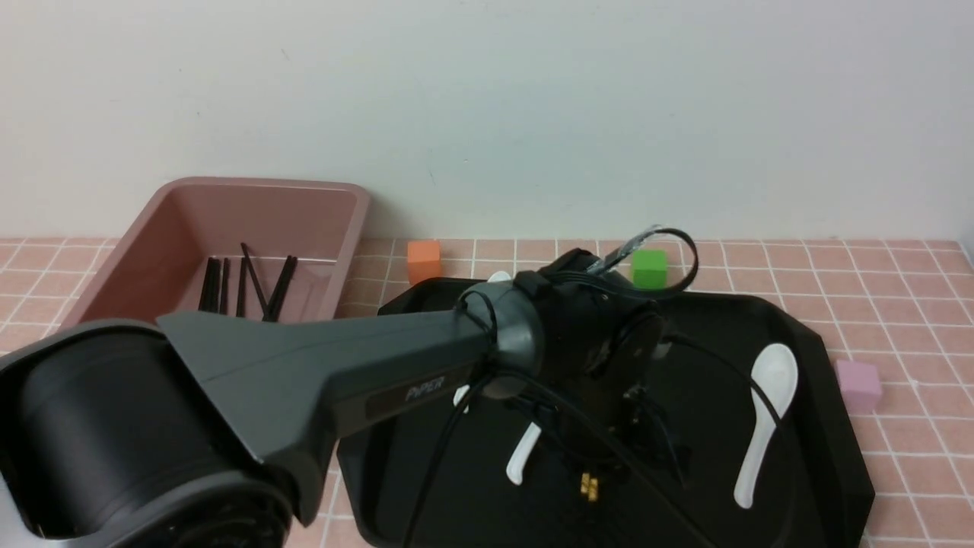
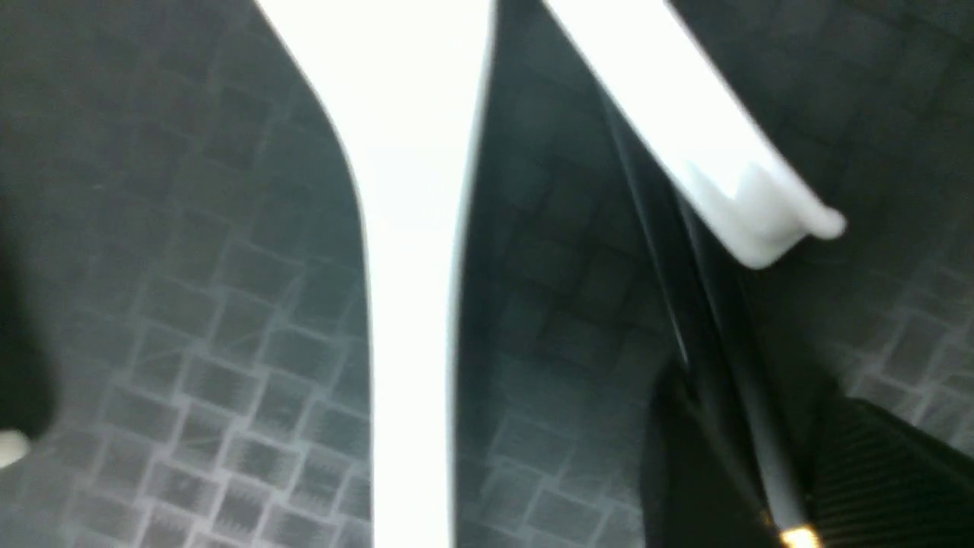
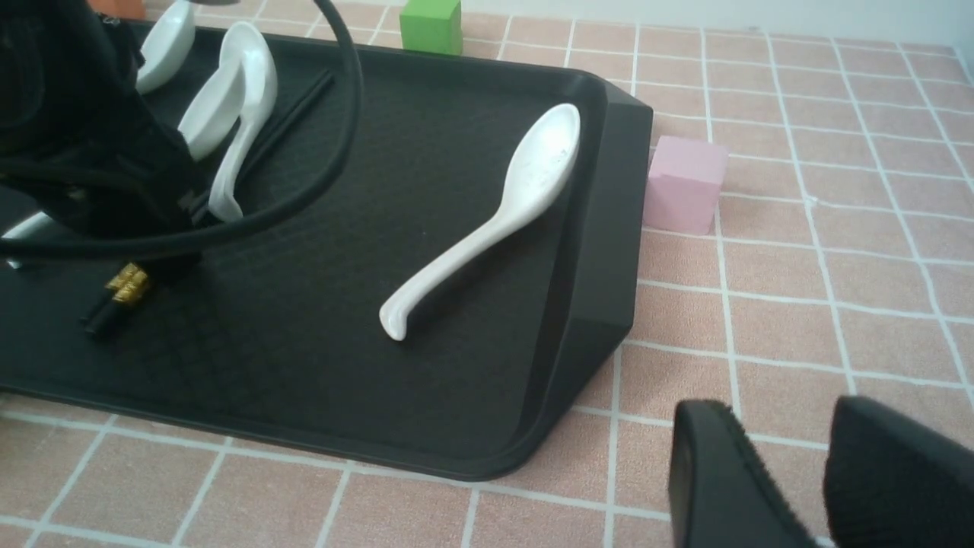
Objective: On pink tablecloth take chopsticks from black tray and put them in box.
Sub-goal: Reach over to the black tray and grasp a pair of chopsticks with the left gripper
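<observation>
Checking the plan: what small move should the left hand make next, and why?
Probably close the left hand on the chopsticks: it is down over them on the black tray near their gold bands, and they lie between the fingers. Mind the spoon handle.

The table (image 1: 921, 472), under the pink tablecloth (image 1: 875, 289), carries the box (image 1: 228, 198) far left, the black tray (image 1: 829, 426) centre-right, orange cube (image 1: 424, 261) and green cube (image 1: 649, 268) behind the tray, and pink cube (image 1: 858, 383) beside its right rim.
</observation>
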Tool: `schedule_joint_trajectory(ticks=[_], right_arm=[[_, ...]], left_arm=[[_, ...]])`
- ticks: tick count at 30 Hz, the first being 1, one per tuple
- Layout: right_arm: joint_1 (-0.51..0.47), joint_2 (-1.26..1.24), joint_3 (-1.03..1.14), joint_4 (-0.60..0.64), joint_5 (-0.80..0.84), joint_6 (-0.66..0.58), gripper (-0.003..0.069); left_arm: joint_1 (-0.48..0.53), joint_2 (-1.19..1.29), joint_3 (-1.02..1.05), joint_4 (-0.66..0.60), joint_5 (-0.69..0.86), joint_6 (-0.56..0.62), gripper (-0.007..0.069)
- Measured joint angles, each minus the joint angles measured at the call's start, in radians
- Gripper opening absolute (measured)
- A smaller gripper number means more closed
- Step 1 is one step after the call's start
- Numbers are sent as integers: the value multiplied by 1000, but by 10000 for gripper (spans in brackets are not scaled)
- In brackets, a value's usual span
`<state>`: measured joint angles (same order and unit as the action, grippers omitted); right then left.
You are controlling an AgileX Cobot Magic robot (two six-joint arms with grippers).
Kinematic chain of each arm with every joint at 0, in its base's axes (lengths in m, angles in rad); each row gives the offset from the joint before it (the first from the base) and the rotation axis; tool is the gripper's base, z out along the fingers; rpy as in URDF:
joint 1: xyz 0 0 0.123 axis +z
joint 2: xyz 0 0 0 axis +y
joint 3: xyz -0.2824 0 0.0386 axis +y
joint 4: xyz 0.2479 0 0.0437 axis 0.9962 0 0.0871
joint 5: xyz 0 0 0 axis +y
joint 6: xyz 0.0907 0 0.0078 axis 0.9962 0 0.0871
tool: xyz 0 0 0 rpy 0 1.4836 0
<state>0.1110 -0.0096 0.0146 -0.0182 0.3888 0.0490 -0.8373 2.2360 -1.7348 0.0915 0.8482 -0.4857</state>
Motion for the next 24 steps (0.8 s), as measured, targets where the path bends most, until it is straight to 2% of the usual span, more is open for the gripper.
schedule_joint_trajectory(ticks=[1,3,13,19,24], right_arm=[[0,0,0,0,0,0,239],[0,0,0,0,0,0,239],[0,0,0,0,0,0,239],[0,0,0,0,0,0,240],[0,0,0,0,0,0,240]], left_arm=[[0,0,-1,5,6,-19,142],[0,0,-1,14,8,-42,116],[-6,-45,6,27,82,-71,120],[-45,-197,9,7,200,19,120],[-51,-269,9,-5,267,37,120]])
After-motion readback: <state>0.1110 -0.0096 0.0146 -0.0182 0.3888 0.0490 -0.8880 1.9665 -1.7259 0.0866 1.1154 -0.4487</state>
